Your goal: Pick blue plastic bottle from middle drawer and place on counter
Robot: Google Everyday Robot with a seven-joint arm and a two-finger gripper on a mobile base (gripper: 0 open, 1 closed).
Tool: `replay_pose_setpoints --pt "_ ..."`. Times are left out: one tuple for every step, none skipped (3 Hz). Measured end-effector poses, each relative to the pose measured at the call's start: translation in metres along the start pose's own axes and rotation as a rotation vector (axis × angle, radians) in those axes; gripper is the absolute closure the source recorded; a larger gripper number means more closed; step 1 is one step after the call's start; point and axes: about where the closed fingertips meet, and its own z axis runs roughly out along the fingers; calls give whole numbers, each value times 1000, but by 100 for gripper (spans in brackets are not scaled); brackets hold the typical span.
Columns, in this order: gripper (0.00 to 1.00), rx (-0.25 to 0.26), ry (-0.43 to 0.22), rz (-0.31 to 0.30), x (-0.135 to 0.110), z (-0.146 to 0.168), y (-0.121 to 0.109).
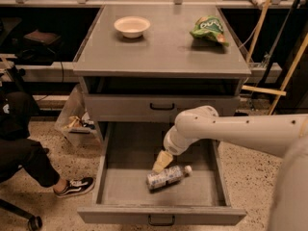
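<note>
The blue plastic bottle (167, 176), clear with a white cap and pale label, lies on its side in the open middle drawer (211, 184), cap pointing right. My gripper (161, 161) reaches down into the drawer on the white arm from the right. It hangs just above and behind the bottle's left end. The counter (159, 47) is the flat grey top of the cabinet, well above the drawer.
A white bowl (132, 26) and a green snack bag (209, 30) sit on the counter. A shut drawer with a dark handle (162, 107) is above the open one. A seated person's leg and shoe (72, 187) are at the left, beside a bin (74, 121).
</note>
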Motion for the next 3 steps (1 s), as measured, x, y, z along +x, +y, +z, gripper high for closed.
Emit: replay_pose_setpoints --pt "0 82 67 26 15 37 -34" --pt "0 95 81 41 20 37 -39" --pt "0 50 42 15 26 50 -30"
